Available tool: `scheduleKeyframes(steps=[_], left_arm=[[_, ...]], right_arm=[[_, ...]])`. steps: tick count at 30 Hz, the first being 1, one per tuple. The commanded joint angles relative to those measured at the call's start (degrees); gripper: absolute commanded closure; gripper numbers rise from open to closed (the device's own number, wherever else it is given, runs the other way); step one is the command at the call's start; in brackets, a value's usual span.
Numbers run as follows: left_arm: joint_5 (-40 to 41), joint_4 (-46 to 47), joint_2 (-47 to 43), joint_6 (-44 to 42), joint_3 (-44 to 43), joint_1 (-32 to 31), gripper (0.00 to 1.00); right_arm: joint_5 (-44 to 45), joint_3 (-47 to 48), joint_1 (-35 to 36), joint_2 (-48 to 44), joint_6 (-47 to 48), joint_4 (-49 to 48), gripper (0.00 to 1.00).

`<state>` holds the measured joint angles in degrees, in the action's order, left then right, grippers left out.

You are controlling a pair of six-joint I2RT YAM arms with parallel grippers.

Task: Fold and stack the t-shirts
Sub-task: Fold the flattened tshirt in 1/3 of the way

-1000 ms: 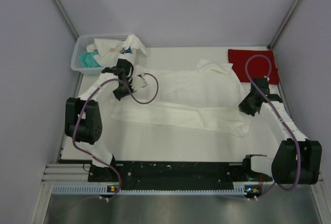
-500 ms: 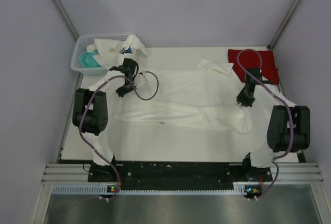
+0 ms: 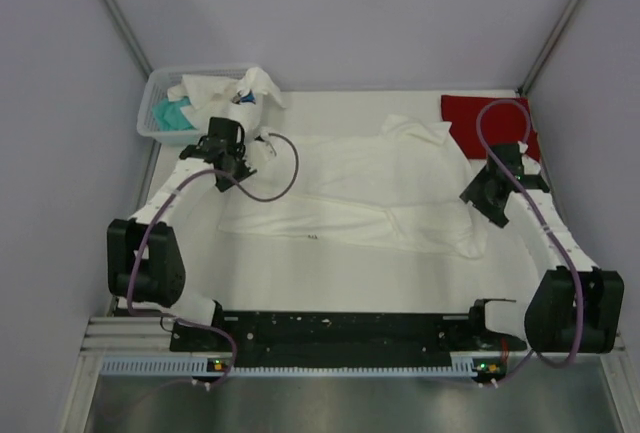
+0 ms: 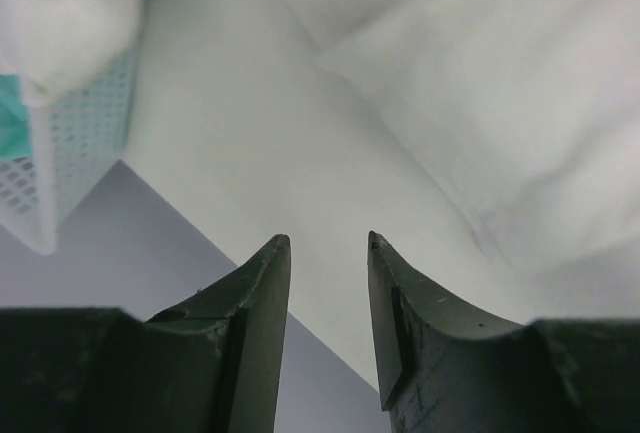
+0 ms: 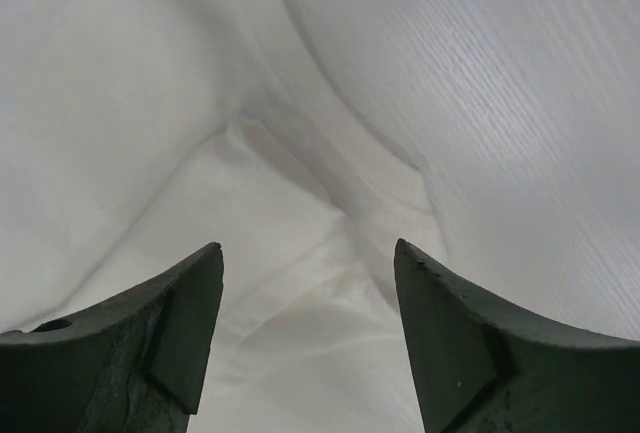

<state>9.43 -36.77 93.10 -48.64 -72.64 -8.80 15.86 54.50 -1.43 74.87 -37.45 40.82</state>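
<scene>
A large white t-shirt (image 3: 360,188) lies spread across the middle of the table, its near part folded over. My left gripper (image 3: 238,161) hovers by the shirt's left edge. In the left wrist view it (image 4: 326,241) is open and empty over bare table, with the shirt (image 4: 520,83) at the upper right. My right gripper (image 3: 478,198) is over the shirt's right end. In the right wrist view it (image 5: 307,247) is wide open and empty above creased white cloth (image 5: 300,133). A folded red t-shirt (image 3: 490,123) lies at the back right.
A small white plastic basket (image 3: 152,125) at the back left corner holds crumpled white and teal tees (image 3: 215,93). In the left wrist view it (image 4: 70,153) shows beside the table's left edge (image 4: 190,223). Grey walls close in on three sides.
Both grippers have gone from shut to open and let go of the white shirt. The left gripper rose a little. The right one backed off slightly.
</scene>
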Motion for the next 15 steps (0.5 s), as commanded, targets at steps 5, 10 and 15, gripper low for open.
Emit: scheduleKeyframes(steps=[5, 10, 15], left_arm=[[-11.7, 6.3, -14.0, -19.0, 24.2, -0.3, 0.53], [-14.0, 7.0, -8.9, -18.4, 24.0, -0.3, 0.51], [-13.1, 6.4, -3.3, -17.3, 24.3, -0.3, 0.48]], right_arm=[[-7.5, -16.8, -0.7, -14.9, -9.5, 0.9, 0.33], [-5.8, -20.1, -0.7, -11.3, -11.4, -3.8, 0.38], [-5.0, -21.4, -1.8, -5.0, -12.3, -7.8, 0.54]])
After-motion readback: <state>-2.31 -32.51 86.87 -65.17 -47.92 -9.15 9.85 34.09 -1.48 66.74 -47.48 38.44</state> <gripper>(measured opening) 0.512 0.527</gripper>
